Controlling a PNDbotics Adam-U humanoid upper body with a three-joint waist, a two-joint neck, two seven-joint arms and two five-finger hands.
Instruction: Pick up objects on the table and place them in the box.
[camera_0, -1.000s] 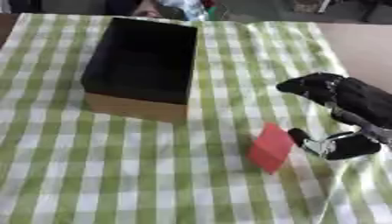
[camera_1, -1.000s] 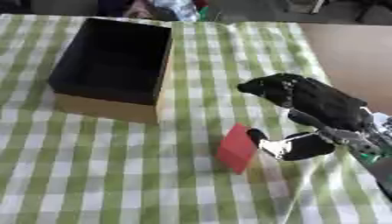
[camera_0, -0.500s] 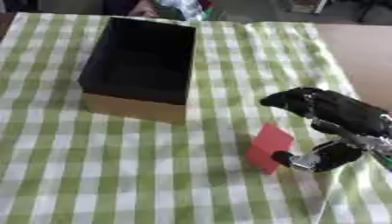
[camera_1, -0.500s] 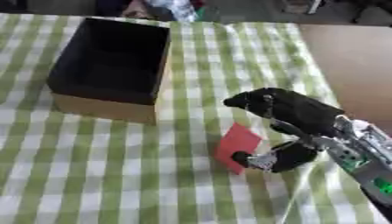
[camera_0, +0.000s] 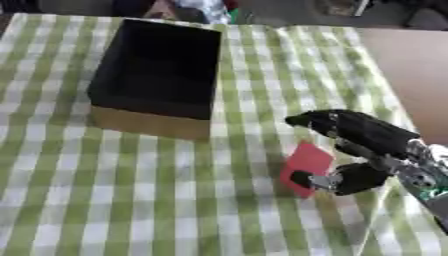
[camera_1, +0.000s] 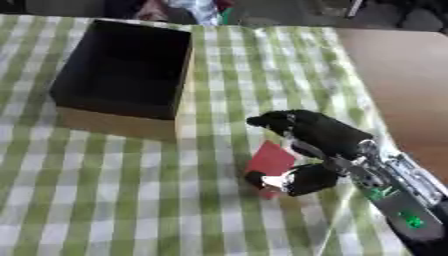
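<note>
Right hand (camera_0: 363, 145): black fingers (camera_0: 319, 121) arched over the top of the red object (camera_0: 306, 164), thumb (camera_0: 337, 180) curled in at its lower edge. The fingers and thumb bracket the object from above and below; actual contact at the upper edge is hard to make out, and the thumb tip looks to touch the lower corner. The palm and the silver wrist run off toward the lower right, where the forearm is cut by the picture's edge.

Red object: a cube, tilted, lying between fingers and thumb on the green-and-white checked cloth (camera_0: 157, 190). Its lower part is partly hidden behind the thumb.

Box (camera_0: 157, 75): open, black inside with tan outer walls, well apart from the fingers, up and to the left. Its dark interior shows no detail.

Bare brown table (camera_1: 402, 75): beyond the cloth's edge, to the right of the hand.

Blurred items at the far edge past the box cannot be identified.

Left hand: shows in neither view.
</note>
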